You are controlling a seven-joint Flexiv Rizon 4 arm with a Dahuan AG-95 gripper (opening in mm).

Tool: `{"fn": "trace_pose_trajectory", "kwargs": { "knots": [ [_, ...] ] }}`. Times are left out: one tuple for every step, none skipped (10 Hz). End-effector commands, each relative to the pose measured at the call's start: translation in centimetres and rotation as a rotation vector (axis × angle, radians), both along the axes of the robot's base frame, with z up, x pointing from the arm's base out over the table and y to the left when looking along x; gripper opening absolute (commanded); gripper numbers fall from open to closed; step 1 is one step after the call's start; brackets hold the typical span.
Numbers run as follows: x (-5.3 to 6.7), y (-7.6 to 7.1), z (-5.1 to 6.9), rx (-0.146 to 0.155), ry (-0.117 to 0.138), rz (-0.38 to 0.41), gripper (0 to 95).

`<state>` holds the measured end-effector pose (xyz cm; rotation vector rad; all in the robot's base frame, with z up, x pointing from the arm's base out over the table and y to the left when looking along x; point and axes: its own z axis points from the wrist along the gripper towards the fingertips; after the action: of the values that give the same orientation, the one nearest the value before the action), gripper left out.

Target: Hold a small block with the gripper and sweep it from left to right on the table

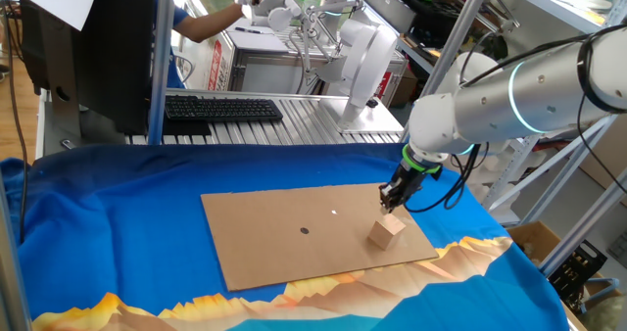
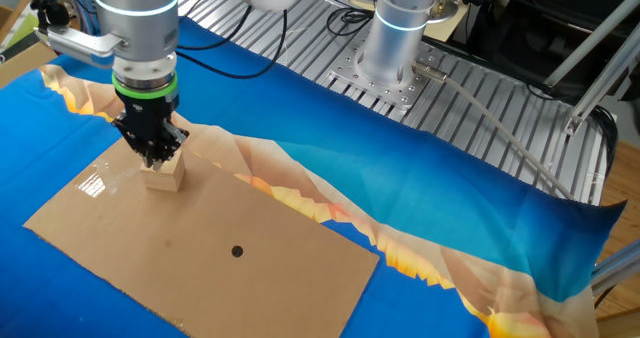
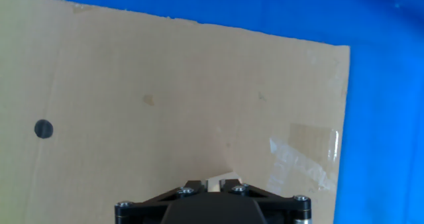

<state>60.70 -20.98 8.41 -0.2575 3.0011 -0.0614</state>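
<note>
One fixed view, left to right: black monitor (image 1: 108, 47) at upper left, black keyboard (image 1: 223, 108) on the grey metal bench (image 1: 313, 123) upper centre, white robot hand (image 1: 269, 6) at top centre behind it. Blue cloth table (image 1: 118, 213) fills the lower frame, orange mountain print along the bottom edge. Brown cardboard sheet (image 1: 294, 233) lies flat at centre, small dark dot (image 1: 305, 230) near its middle. Small block (image 1: 387, 232) sits on the cardboard near its right edge, centre-right of frame. Gripper (image 1: 394, 198) is just above and behind the block, green ring above it, silver-white arm (image 1: 519, 86) coming in from the upper right. From this side the fingertips look close to the block's top; contact is not clear here.

Other fixed view: arm comes down at upper left, gripper (image 2: 158, 156) pointing straight down onto the block (image 2: 164, 172), which rests on the cardboard (image 2: 200, 248) in the left part of frame. Fingers reach the block's top edge, but whether they touch it I cannot tell. Dark dot (image 2: 237, 251) lower centre. Arm base (image 2: 398, 38) stands on the metal bench (image 2: 480, 108) at top centre-right; blue cloth (image 2: 480, 208) drapes to the right.

Hand view: dot (image 3: 43, 128) at left, cardboard (image 3: 165, 91) across most of frame, tape patch (image 3: 308, 151) at right, blue cloth (image 3: 384, 105) at far right. Black gripper body (image 3: 213, 203) at bottom centre, a sliver of the block (image 3: 216, 181) showing between its parts. Fingers are nearly shut.
</note>
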Motion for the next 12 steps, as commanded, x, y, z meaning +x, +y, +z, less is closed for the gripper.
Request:
{"fn": "trace_pose_trajectory", "kwargs": {
  "knots": [
    [0.04,-0.06,-0.04,-0.001,0.001,-0.013,95.0],
    [0.03,-0.06,-0.04,-0.005,0.001,-0.014,95.0],
    [0.01,-0.05,-0.05,-0.011,0.0,-0.023,95.0],
    [0.01,-0.05,-0.05,-0.01,0.001,-0.028,95.0],
    [0.01,-0.05,-0.05,-0.009,0.001,-0.028,95.0],
    [0.01,-0.05,-0.05,-0.009,0.001,-0.026,95.0],
    [0.0,-0.04,-0.05,-0.009,0.004,-0.025,95.0],
    [-0.02,-0.02,-0.08,-0.009,0.004,-0.024,95.0],
    [-0.03,0.02,-0.14,-0.009,0.006,-0.023,95.0],
    [-0.06,0.07,-0.24,-0.009,0.006,-0.024,95.0],
    [-0.18,0.1,-0.47,-0.005,0.006,-0.029,95.0],
    [-0.28,0.1,-0.64,-0.004,0.005,-0.029,95.0]
  ]
}}
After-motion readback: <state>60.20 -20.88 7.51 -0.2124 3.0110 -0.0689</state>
